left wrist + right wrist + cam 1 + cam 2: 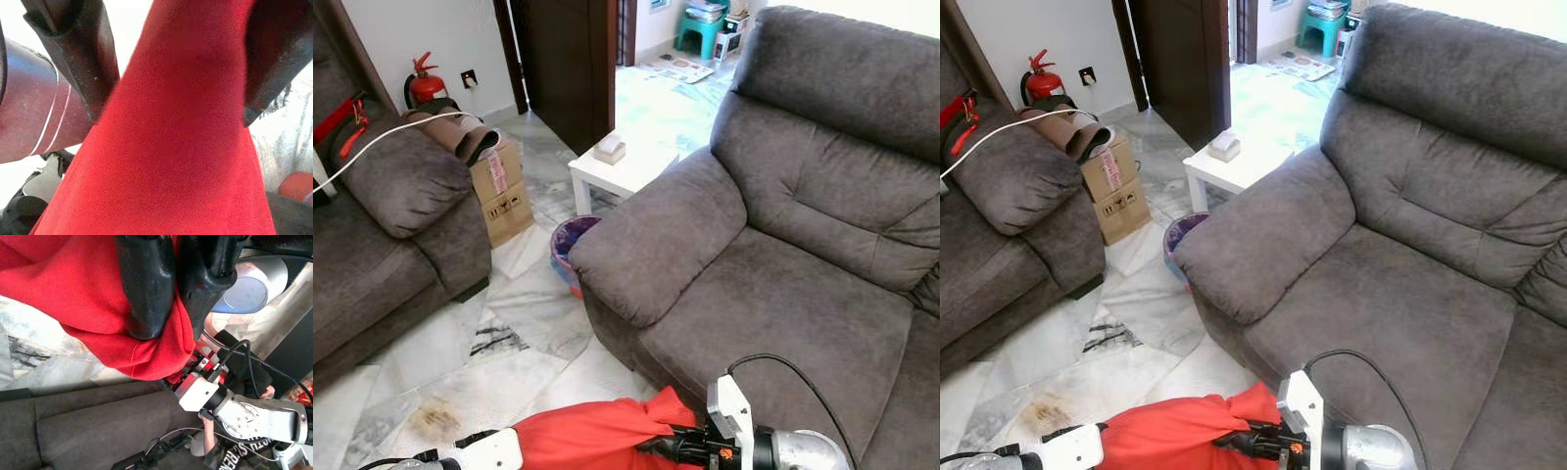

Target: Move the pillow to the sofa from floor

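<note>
Pincers meet low at the near edge: the right pincer, arm reaching leftward, clamps a corner of the red pillow. The left pincer straddles and grips its other end, above the floor beside the near sofa.

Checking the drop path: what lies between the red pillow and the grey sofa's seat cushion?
Nothing lies between them in the left eye view. The red fabric pillow, pinched by the left gripper and right gripper, reaches the grey suede sofa seat's front edge.

Red pillow held low between both arms, right gripper pinching its corner, just before grey sofa (marble floor beneath).
</note>
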{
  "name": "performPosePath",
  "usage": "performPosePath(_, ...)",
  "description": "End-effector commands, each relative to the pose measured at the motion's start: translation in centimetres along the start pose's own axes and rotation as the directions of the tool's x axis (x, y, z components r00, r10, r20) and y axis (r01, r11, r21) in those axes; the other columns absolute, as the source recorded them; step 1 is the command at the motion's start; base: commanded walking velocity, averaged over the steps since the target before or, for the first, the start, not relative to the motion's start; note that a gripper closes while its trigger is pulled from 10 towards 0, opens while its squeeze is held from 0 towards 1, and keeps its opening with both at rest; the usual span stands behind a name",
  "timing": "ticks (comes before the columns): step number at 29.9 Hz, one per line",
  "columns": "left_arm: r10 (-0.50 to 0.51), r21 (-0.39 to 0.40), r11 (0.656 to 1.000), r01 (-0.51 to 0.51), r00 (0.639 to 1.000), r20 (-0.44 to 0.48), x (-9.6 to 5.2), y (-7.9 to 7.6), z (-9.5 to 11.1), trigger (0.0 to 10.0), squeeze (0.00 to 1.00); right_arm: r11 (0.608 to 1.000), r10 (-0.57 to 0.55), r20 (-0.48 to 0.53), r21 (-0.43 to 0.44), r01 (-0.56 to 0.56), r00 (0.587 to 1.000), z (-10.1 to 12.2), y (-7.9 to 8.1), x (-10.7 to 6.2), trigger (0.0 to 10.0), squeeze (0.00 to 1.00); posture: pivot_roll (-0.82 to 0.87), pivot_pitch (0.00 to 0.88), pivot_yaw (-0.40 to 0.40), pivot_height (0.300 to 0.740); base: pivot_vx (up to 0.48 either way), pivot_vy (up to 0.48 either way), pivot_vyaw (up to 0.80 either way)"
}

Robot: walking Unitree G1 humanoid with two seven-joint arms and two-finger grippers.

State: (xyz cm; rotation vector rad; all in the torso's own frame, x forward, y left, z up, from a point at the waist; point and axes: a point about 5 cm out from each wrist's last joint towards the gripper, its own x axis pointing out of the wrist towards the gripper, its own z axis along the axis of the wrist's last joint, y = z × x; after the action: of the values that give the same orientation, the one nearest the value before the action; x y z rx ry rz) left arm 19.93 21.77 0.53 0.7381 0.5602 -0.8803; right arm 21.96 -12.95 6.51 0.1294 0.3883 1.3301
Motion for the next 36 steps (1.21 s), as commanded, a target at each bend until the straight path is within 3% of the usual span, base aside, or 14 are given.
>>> performPosePath(1,-0.012,0.000,1.000,0.012,0.998,-0.055,-0.5,-0.3,-1.1,0.0,0.00,0.995,0.068,0.092,-0.082,-0.061,0.993,2.4,0.5,0.4,10.0,0.00,0.11,0.130,-0.013,0.740,0.000,0.000,0.00)
performPosePath(25,0.011,-0.009,1.000,-0.011,1.000,-0.024,-0.2,0.3,0.0,0.0,0.00,0.995,0.070,0.065,-0.077,-0.065,0.995,1.7,0.3,0.8,10.0,0.00,0.11,0.088,-0.014,0.740,0.000,0.000,0.00)
performPosePath(31,0.015,-0.040,0.999,-0.016,1.000,-0.026,-0.2,0.1,0.2,0.0,0.00,0.996,0.046,0.044,-0.084,-0.042,0.998,1.3,0.1,1.0,10.0,0.00,0.11,0.076,-0.015,0.740,0.000,0.000,0.00)
performPosePath(36,0.082,-0.090,0.993,-0.081,0.997,0.014,-0.2,0.6,1.1,0.0,0.00,0.993,-0.024,0.000,-0.112,0.024,1.000,0.8,-0.7,0.9,10.0,0.00,0.11,0.068,-0.015,0.740,0.000,0.000,0.00)
